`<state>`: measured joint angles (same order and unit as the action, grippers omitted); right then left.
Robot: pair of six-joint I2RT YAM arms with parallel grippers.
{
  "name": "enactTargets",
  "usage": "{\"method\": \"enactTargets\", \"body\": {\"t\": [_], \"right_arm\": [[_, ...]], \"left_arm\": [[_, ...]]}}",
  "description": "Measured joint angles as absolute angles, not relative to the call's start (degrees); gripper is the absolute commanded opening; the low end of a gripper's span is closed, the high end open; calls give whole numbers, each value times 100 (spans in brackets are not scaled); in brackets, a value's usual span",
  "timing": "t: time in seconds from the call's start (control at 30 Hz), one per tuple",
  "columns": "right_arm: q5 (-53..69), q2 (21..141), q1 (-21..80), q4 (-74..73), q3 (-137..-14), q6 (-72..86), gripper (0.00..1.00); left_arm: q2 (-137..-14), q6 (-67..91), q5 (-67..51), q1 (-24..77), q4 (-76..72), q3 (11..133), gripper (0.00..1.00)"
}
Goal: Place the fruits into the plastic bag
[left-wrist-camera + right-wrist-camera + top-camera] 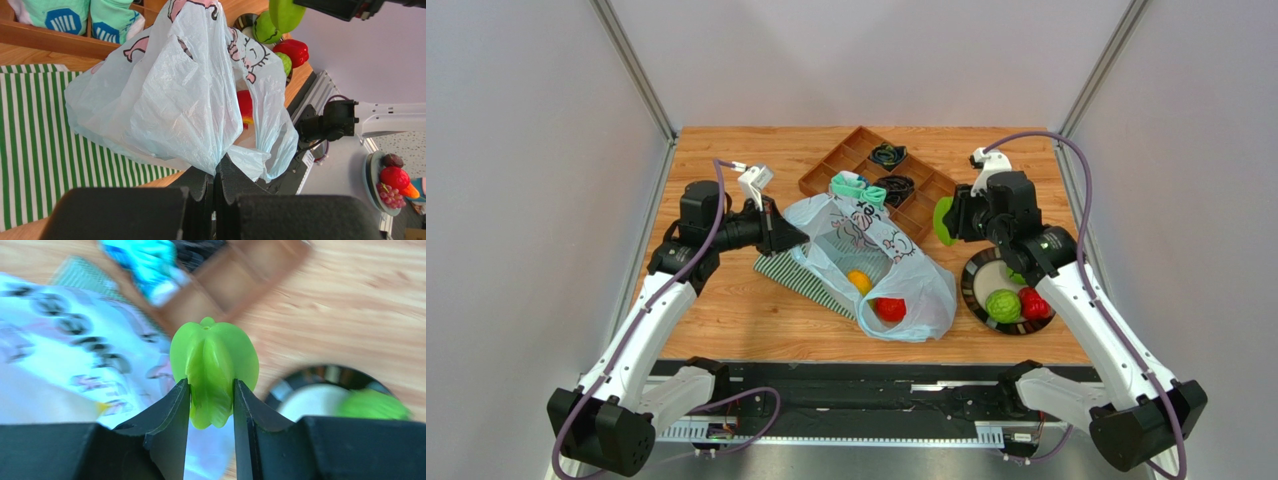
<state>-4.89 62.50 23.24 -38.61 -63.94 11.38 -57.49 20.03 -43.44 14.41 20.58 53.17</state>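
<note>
Fingers (pixel 167 415) of the right gripper (pixel 210 386) clamp a ridged green fruit (pixel 214 350), held in the air between the plastic bag (pixel 906 270) and a dark plate (pixel 971 290). On that plate sit a bumpy green fruit (pixel 1003 305) and a red fruit (pixel 1033 302). The left gripper (pixel 216 176) is pinched tight on the bag's rim, holding its mouth up. Inside the bag lie a yellow-orange fruit (pixel 859 281) and another red fruit (pixel 890 308). The bag rests on a striped cloth (pixel 35 150) on the wooden table (pixel 726 320).
</note>
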Motion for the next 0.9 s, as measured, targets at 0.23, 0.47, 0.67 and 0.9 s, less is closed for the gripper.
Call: {"method": "enactTargets", "body": {"t": [0.23, 0.47, 0.67, 0.9], "right_arm": [[556, 6093, 3378, -3092, -6501, 1643, 13], [353, 6831, 4930, -2558, -6884, 1603, 11], [-593, 7758, 5339, -2867, -7347, 1509, 12], [-1280, 8119, 5339, -3470, -7345, 1476, 14]], "left_arm": [[-5749, 2003, -4381, 1415, 2056, 5317, 0], [-5749, 2005, -4418, 1415, 2051, 5317, 0], [-5749, 2003, -4429, 1413, 2051, 5317, 0], [-5749, 2005, -4429, 1404, 2051, 5317, 0]]}}
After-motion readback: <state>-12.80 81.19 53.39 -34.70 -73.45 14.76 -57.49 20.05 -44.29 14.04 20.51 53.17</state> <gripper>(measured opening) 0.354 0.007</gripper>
